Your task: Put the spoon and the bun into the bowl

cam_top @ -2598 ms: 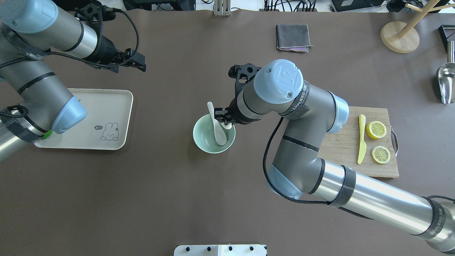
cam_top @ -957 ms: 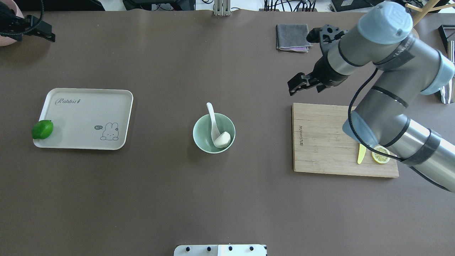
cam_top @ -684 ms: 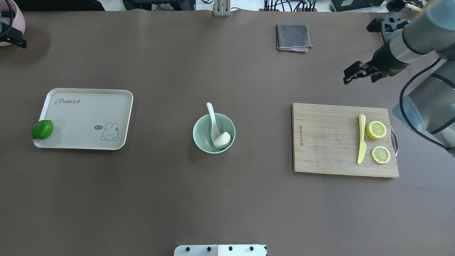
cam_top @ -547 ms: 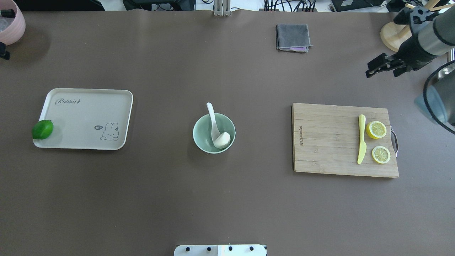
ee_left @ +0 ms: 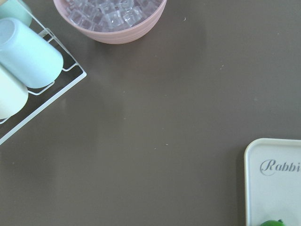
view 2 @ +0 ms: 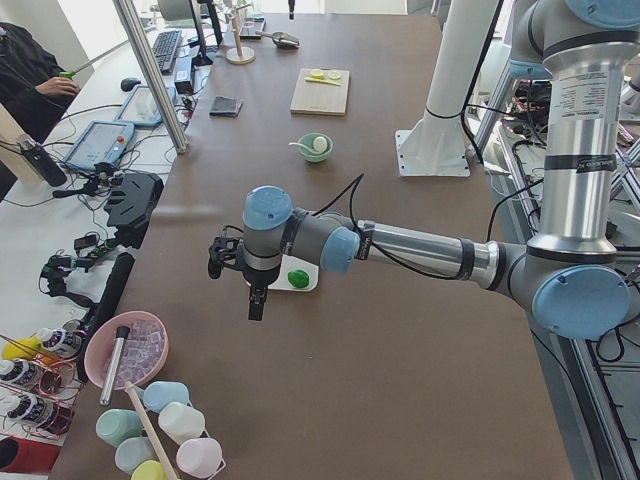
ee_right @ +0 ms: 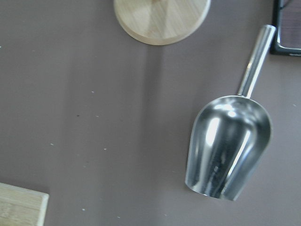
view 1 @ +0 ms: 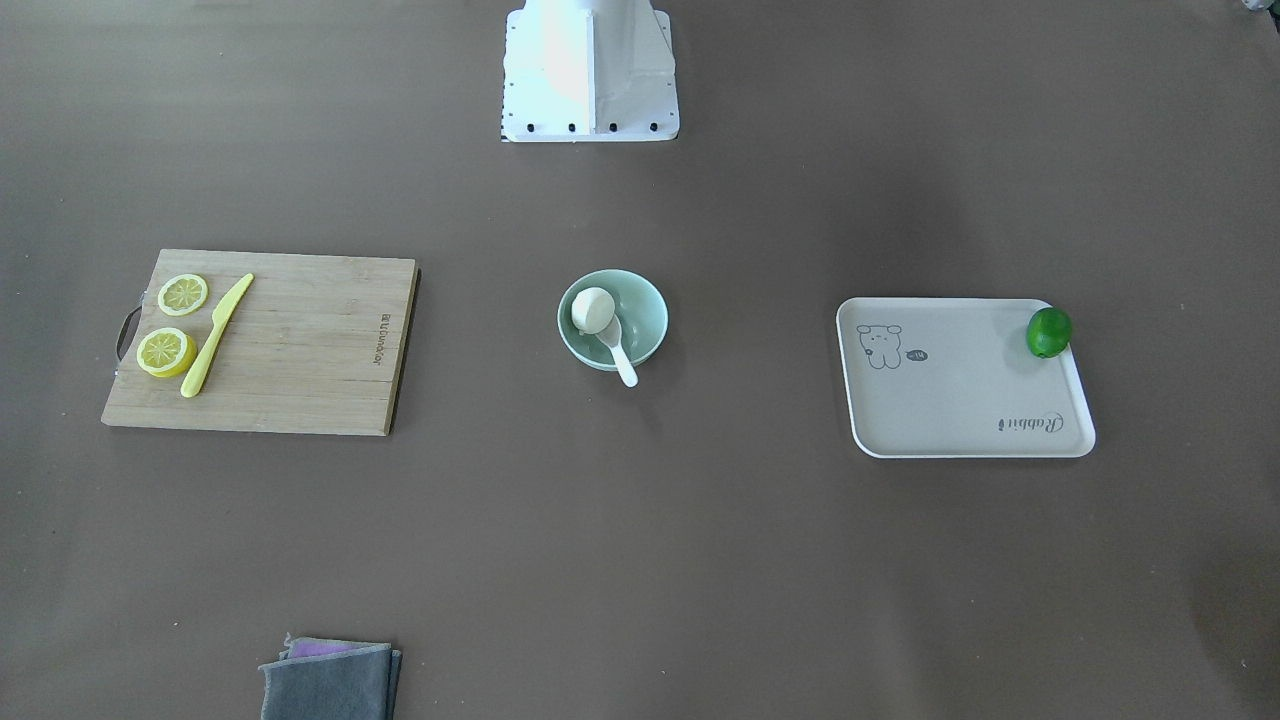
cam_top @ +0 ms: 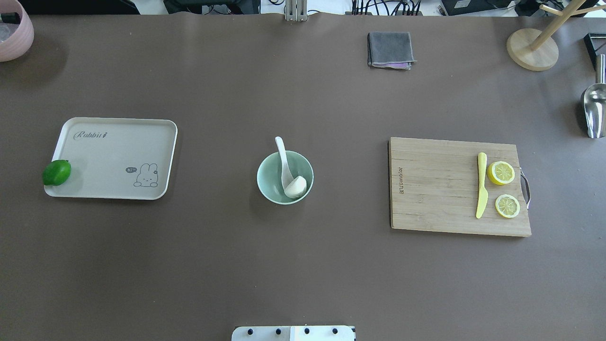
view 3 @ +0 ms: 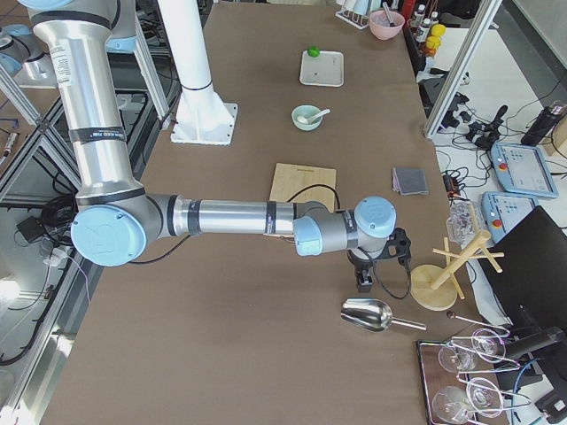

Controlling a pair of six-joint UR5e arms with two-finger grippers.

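The pale mint-green bowl [cam_top: 263,183] stands at the table's middle; it also shows in the front view [view 1: 651,310]. The white spoon [cam_top: 281,152] lies in it, its handle sticking out over the far rim. The white bun [cam_top: 297,186] rests inside the bowl on the spoon's scoop. No gripper is near the bowl. My left gripper [view 2: 256,302] hangs above the table's left end, near the tray. My right gripper [view 3: 361,280] hangs above the table's right end, over a metal scoop. I cannot tell whether either is open or shut.
A beige tray [cam_top: 113,142] with a green lime [cam_top: 57,172] lies left. A wooden board [cam_top: 435,189] with a yellow knife [cam_top: 481,184] and lemon halves [cam_top: 501,173] lies right. A grey cloth [cam_top: 390,49], a wooden stand [cam_top: 532,49], a metal scoop [ee_right: 229,146] and a pink ice bowl [ee_left: 110,19] sit at the edges.
The right gripper has left the bowl, leaving the bun in it with the spoon, and drawn away to the right out of the overhead view. The left arm has drawn away to the left.
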